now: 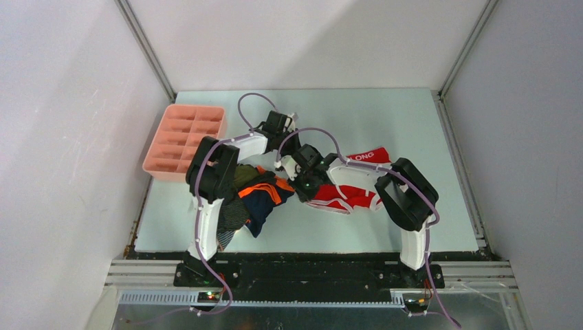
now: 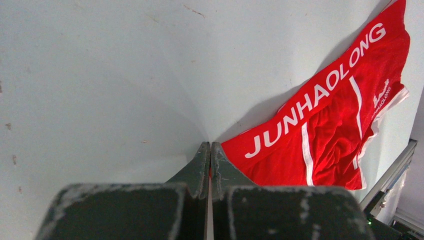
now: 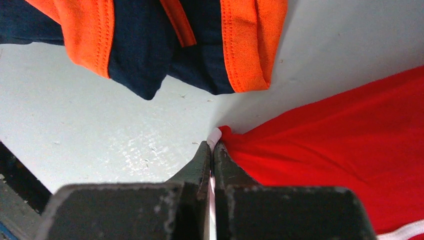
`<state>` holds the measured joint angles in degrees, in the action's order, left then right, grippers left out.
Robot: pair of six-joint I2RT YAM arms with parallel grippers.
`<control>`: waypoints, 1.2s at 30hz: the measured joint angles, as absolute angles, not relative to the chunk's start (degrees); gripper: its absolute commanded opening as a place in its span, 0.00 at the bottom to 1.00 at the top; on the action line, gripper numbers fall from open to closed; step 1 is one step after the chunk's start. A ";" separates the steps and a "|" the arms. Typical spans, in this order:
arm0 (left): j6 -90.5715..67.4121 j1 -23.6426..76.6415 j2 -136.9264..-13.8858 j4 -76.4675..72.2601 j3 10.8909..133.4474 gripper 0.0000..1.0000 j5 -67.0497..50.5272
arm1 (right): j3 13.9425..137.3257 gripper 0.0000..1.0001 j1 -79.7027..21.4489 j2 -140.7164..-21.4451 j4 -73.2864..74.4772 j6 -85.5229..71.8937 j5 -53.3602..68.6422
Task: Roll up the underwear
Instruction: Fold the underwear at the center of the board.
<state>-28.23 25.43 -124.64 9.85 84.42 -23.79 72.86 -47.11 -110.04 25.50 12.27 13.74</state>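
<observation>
Both grippers are clamped on the red briefs (image 1: 344, 198), which lie on the table (image 1: 412, 124) right of the pink tray (image 1: 184, 141). The left gripper (image 2: 210, 150) pinches a waistband corner and the right gripper (image 3: 212, 150) a white-trimmed corner. This looks like straightening before rolling. Next, the cloth needs pulling taut and laying flat, clear of the navy and orange briefs (image 3: 145, 55) heaped nearer the tray.

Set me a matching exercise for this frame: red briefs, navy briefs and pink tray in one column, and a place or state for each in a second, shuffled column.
Things:
1. red briefs
2. navy briefs
3. pink tray

Places or states:
A. at the far-left corner of the table
B. pinched at its edges by the left gripper and the right gripper
C. bunched at the left of the table, orange bands showing

Pairs: 1-B, 2-C, 3-A
</observation>
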 measured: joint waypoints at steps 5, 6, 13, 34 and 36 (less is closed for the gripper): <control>-26.94 23.88 -123.50 12.21 84.44 0.00 -21.10 | 77.21 0.00 -46.85 -109.91 28.12 11.14 15.20; -26.85 23.20 -123.17 12.91 84.44 0.00 -20.73 | 78.46 0.00 -46.68 -109.78 28.49 10.90 16.12; -26.52 17.02 -118.65 15.57 84.90 0.00 -19.75 | 83.09 0.00 -43.90 -106.02 28.64 8.84 23.51; -29.95 29.63 -121.27 11.27 100.66 0.00 -21.67 | 68.31 0.00 -27.53 -88.68 29.78 -3.16 31.75; -30.63 30.35 -122.30 11.18 102.02 0.00 -21.78 | 67.05 0.00 -24.49 -87.05 30.22 -4.45 32.88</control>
<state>-30.63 30.35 -122.30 11.18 102.02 -21.78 67.05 -24.49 -87.05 30.22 -4.45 32.88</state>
